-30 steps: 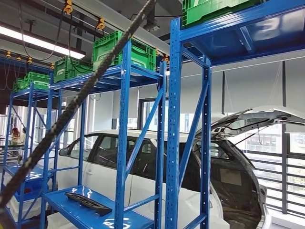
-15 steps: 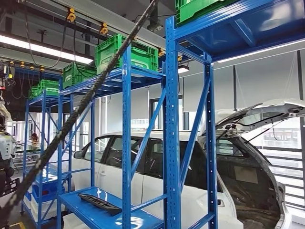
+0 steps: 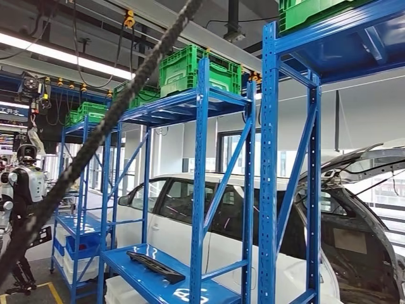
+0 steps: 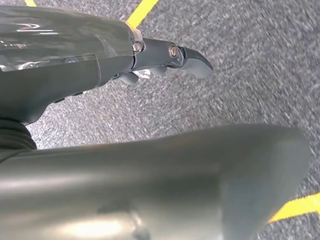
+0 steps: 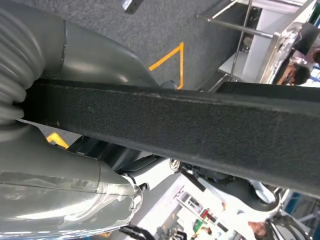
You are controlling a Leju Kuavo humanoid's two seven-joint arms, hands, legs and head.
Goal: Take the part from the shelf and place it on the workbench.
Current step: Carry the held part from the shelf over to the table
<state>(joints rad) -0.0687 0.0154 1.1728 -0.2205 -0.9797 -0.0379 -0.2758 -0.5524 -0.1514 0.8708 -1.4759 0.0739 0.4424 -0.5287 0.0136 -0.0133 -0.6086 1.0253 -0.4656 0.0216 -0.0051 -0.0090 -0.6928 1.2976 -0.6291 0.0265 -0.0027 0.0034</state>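
Swinging the head view leftward so the blue steel shelf [image 3: 199,190] is sliding right, carrying the long black textured plastic bar [image 5: 188,120] clamped in the right hand [image 5: 86,60], left hand [image 4: 151,55] hanging loose-fingered and empty, likely seeking the counter.

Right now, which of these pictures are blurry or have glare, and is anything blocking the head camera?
Head view: sharp, with bright ceiling strip lights; a thick braided rope, close and soft, cuts diagonally across it. Left wrist view: the floor is smeared by motion blur, and the left hand shows glare. Right wrist view: a black part held by the right hand spans the picture.
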